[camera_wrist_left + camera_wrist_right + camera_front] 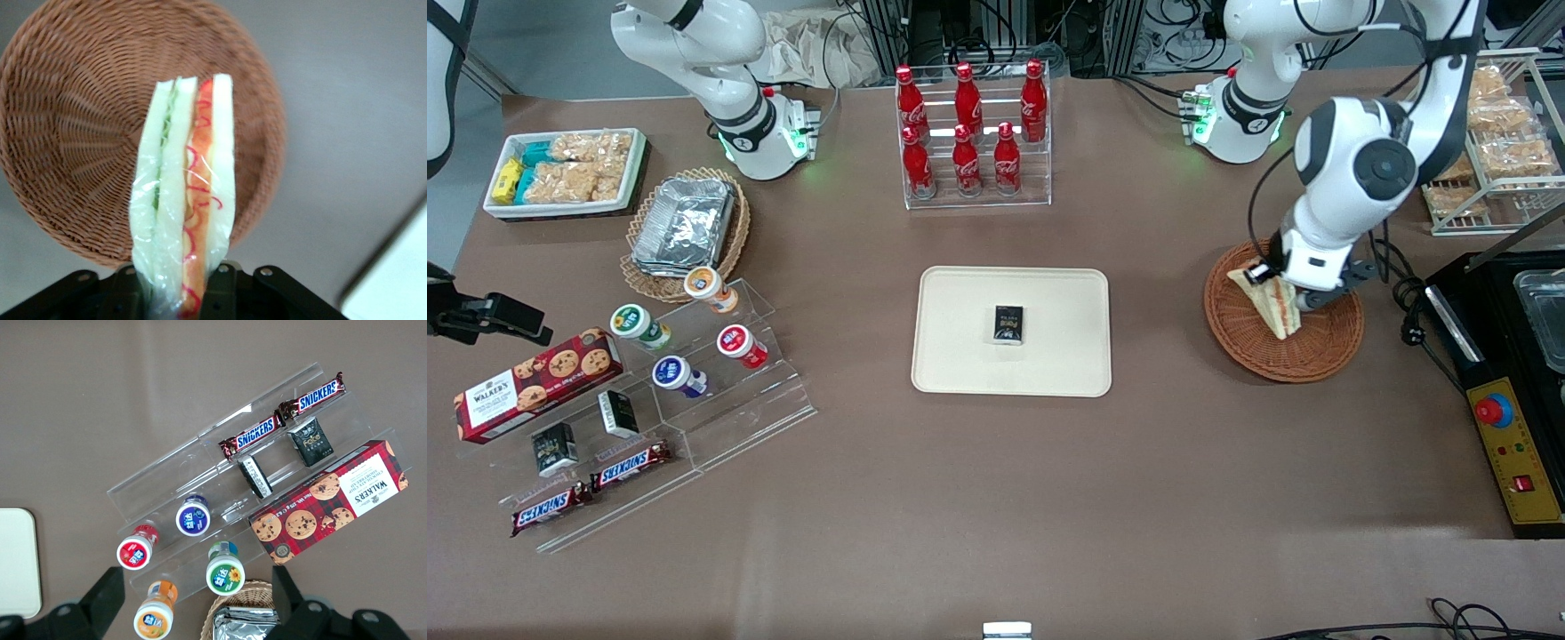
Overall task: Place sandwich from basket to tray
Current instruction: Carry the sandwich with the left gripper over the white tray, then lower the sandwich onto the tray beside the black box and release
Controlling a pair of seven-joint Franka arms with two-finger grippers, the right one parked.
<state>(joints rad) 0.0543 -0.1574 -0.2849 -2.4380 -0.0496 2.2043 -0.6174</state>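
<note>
The sandwich, a plastic-wrapped wedge of white bread with orange and green filling, hangs above the reddish-brown wicker basket. My gripper is shut on the sandwich, one black finger on each bread face. The wrist view looks down past the sandwich into the basket's bare woven bowl. The cream tray lies mid-table, toward the parked arm from the basket, and one corner of the tray shows in the wrist view.
A small black box lies in the middle of the tray. A rack of red cola bottles stands farther from the front camera. A black machine with a red button sits beside the basket at the working arm's end.
</note>
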